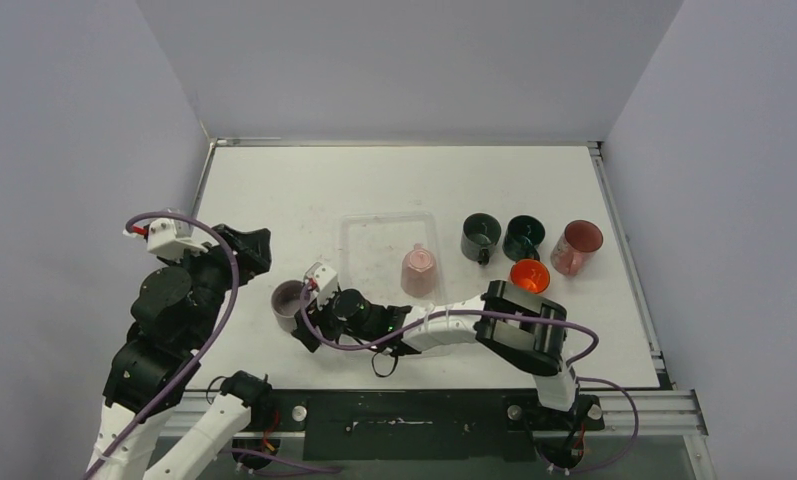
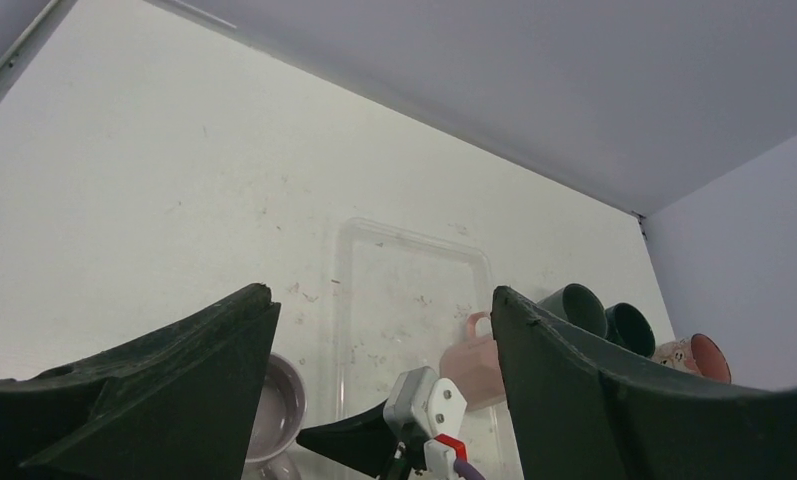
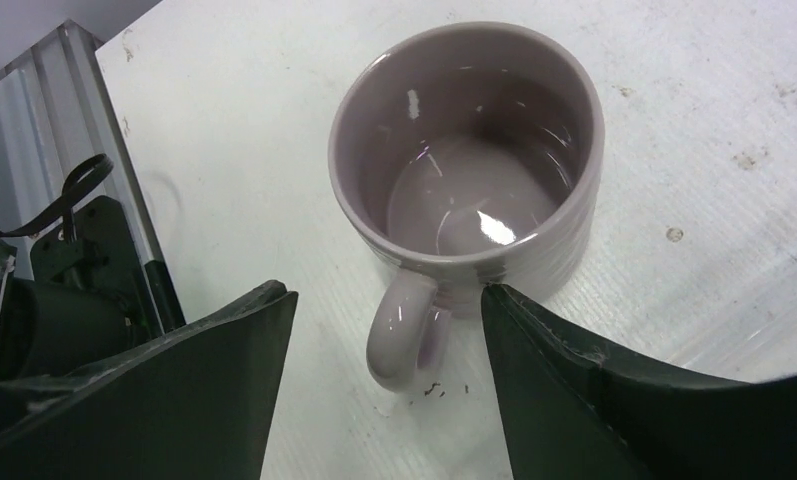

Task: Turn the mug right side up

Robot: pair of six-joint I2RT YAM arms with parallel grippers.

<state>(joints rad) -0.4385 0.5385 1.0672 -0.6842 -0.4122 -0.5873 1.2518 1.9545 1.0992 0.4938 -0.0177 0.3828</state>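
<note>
The mauve mug (image 3: 464, 180) stands upright on the white table, mouth up and empty inside, with its handle (image 3: 404, 335) pointing toward the right wrist camera. My right gripper (image 3: 384, 292) is open, one finger on each side of the handle and neither closed on it. From above, the mug (image 1: 289, 300) sits left of centre with the right gripper (image 1: 309, 318) right beside it. My left gripper (image 1: 249, 245) hangs open above the table to the left, holding nothing. The left wrist view has the mug (image 2: 279, 405) low between its fingers.
A clear plastic tray (image 1: 359, 228) lies to the right of the mug with a pink cup (image 1: 418, 270) in it. To the right stand two dark green mugs (image 1: 480, 236) (image 1: 523, 236), a reddish translucent cup (image 1: 577, 247) and an orange cup (image 1: 529, 275). Grey walls enclose the table.
</note>
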